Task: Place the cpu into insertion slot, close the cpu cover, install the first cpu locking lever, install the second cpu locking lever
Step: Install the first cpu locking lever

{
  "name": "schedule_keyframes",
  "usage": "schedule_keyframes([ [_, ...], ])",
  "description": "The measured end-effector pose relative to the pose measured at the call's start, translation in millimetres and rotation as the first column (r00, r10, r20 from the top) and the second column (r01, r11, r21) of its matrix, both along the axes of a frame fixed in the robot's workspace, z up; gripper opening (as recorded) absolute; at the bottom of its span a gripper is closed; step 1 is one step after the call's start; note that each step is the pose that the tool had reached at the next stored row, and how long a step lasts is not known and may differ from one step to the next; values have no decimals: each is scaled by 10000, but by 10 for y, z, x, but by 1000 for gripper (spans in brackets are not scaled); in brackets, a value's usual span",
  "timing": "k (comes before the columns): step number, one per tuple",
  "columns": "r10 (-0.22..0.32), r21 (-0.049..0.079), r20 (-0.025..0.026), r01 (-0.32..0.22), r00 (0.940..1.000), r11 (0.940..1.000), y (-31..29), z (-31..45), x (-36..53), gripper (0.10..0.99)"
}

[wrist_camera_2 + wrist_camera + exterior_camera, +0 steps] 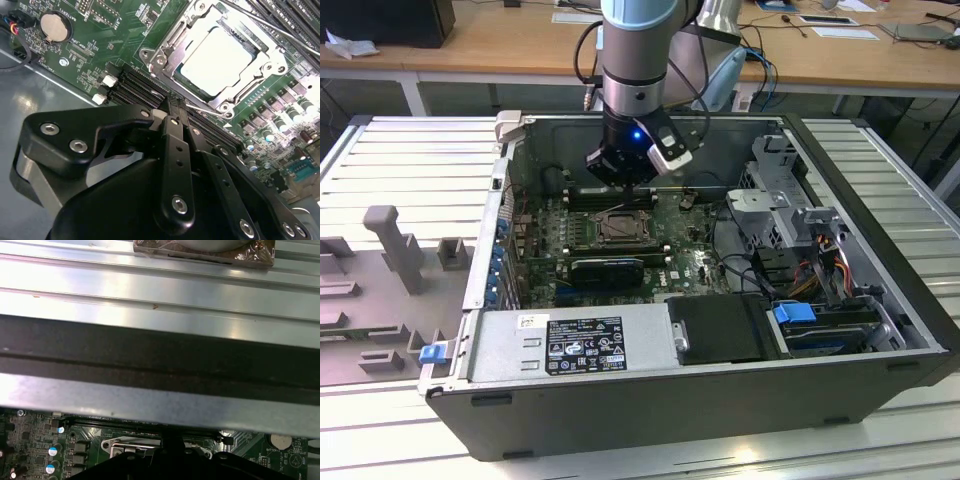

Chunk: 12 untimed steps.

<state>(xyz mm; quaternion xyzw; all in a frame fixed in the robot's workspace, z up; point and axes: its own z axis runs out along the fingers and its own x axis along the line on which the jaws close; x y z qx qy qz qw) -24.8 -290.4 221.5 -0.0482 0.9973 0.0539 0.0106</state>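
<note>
The cpu (217, 55) shows its pale silver face inside the insertion slot (620, 228) on the green board. The cpu cover (172, 40), a silver frame, lies flat around it. One thin wire locking lever (210, 109) runs along the socket edge nearest my gripper. Another wire lever (267, 22) crosses the far side. My gripper (176, 107) has its black fingers together, tips right at the near lever's end; whether they pinch it I cannot tell. In the exterior view the gripper (620, 178) hangs just above the board behind the socket.
Black memory slots (142, 85) lie under the fingertips. A long black card (607, 268) sits in front of the socket. The case wall (160, 365) stands close behind the arm. A coin battery (53, 27), the power supply (570, 345) and drive cables (820, 270) are nearby.
</note>
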Motion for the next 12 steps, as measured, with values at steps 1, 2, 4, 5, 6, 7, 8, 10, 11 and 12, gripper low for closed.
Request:
schedule_keyframes([
  [1,0,0,0,0,10000,10000,0,-1,2,106],
  [2,1,1,0,-1,10000,10000,0,-5,6,106],
  [4,0,0,0,0,10000,10000,0,-12,14,106],
  [5,1,0,1,-1,10000,10000,0,-16,15,106],
  [6,-1,1,1,1,10000,10000,0,-21,16,106],
  [7,-2,5,1,2,10000,10000,0,-28,15,106],
  [8,0,6,1,0,10000,10000,0,-33,16,106],
  [10,1,8,1,-1,10000,10000,0,-52,16,106],
  [11,2,7,1,-2,10000,10000,0,-59,16,106],
  [12,3,9,1,-3,10000,10000,0,-64,16,106],
])
